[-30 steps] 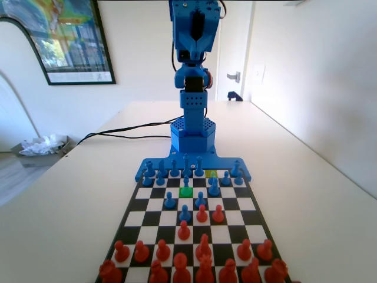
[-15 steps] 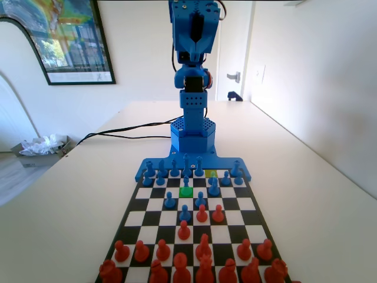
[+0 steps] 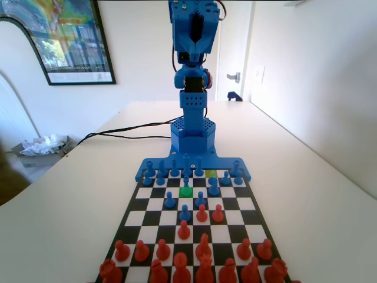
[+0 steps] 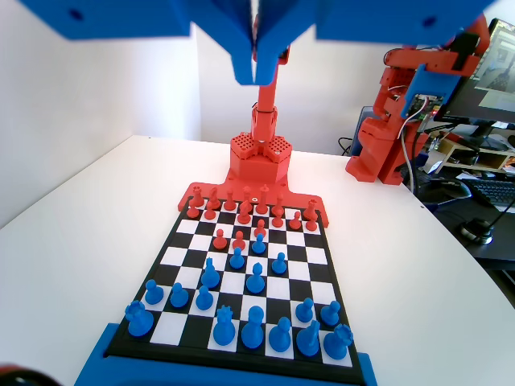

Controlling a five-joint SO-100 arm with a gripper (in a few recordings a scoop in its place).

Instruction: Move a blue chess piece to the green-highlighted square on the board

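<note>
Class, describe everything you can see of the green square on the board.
The green square is one bright, flat patch, the same size as the black and white squares around it on the board. In the fixed view it lies near the far end, close to the blue arm's base, about mid-width. A small blue piece stands at its far edge; whether it stands on the square I cannot tell. A paler yellow-green square lies further back, to the right.

A home office or hobby room. Far beyond the claw (image 3: 195, 46), the fixed view shows white walls, a framed poster (image 3: 59, 36), a door with a lever handle (image 3: 234, 76) and a bin of crumpled paper (image 3: 41, 147). In the wrist view, right of the claw, a cluttered desk holds a monitor (image 4: 485, 76) and keyboard (image 4: 492, 192).
</note>
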